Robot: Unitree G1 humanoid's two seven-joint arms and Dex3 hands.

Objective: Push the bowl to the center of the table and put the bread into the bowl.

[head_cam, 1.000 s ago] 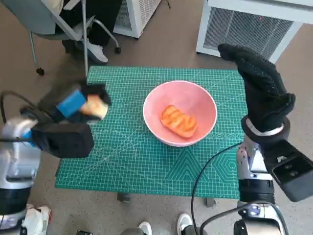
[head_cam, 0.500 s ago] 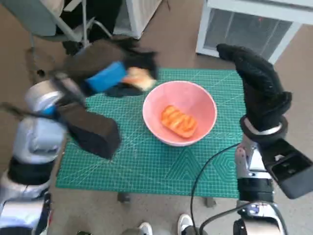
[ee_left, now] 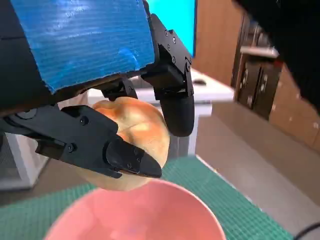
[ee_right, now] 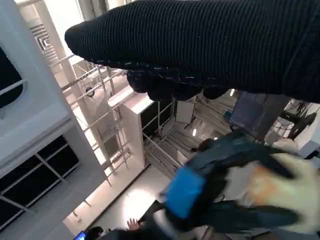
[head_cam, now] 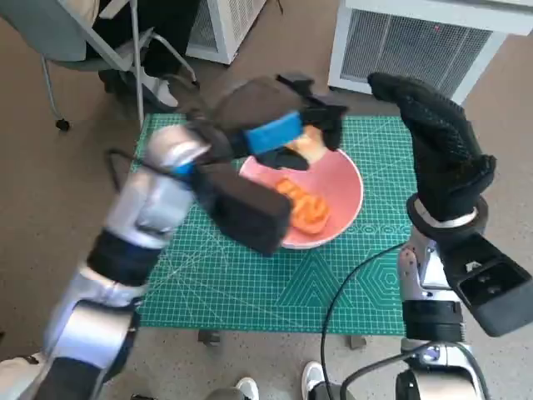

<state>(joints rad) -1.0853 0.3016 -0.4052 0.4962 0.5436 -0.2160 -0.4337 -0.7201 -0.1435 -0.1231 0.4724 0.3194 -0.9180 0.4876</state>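
A: Where is the pale, round bread roll (ee_left: pixel 131 145)?

B: The left hand (head_cam: pixel 287 133), black with blue tape on its back, pinches it between its black fingers (ee_left: pixel 105 147). In the head view it hangs over the far rim of the shallow pink bowl (head_cam: pixel 343 187). The left wrist view shows pink rim just below the roll, with a gap between them.

A: And what lies in the bowl already?

B: 1 orange, ridged pastry (head_cam: pixel 304 208), below and slightly nearer than the hand. The bowl sits on the green gridded cutting mat (head_cam: pixel 250 283) covering the tabletop, roughly mid-mat, so I judge the push done.

A: How should the drop go?

B: Bring the hand a little nearer and lower, so the roll hangs over the hollow rather than the rim. Released from here it might strike the edge and bounce onto the mat. Aim beside the pastry, where bare pink shows, then part the fingers gently.

A: The other hand?

B: The right hand (head_cam: pixel 441 146), in its black knitted glove, stands raised beside the bowl, well apart from the left. It holds nothing; whether its fingers are apart or together I cannot tell.
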